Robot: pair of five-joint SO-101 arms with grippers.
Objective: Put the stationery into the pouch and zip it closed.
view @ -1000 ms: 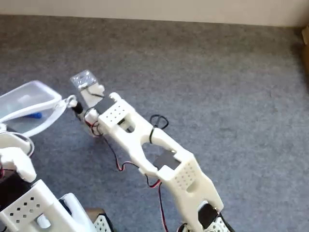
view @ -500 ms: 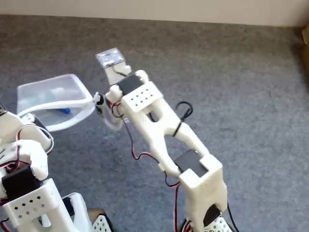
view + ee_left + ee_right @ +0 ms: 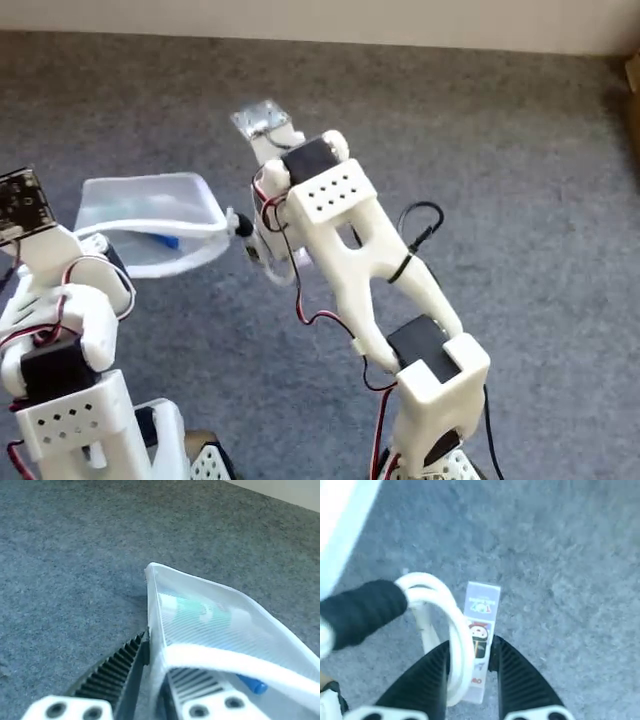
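Observation:
The translucent pouch point(image 3: 140, 205) hangs off the carpet between both arms, its white zip band point(image 3: 150, 228) running along the near side. A blue item point(image 3: 165, 241) lies inside; the left wrist view shows the blue item point(image 3: 252, 685) beside a pale green one point(image 3: 192, 607). My left gripper point(image 3: 152, 675) is shut on the pouch point(image 3: 215, 625) at its corner edge. My right gripper point(image 3: 470, 647) is shut on the white pull loop point(image 3: 455, 635) and its printed tag point(image 3: 481, 625), next to the black zip slider point(image 3: 365, 611). From above, the right gripper point(image 3: 252, 238) sits at the pouch's right end.
Grey carpet point(image 3: 480, 150) covers the whole work area, with a pale wall strip point(image 3: 320, 18) along the far edge. A brown object point(image 3: 634, 90) pokes in at the right edge. Red wires point(image 3: 330, 320) hang under the right arm.
Both arms have carried the pouch to the right, away from the left edge. The right arm has swung right and the left wrist has come further into the high view.

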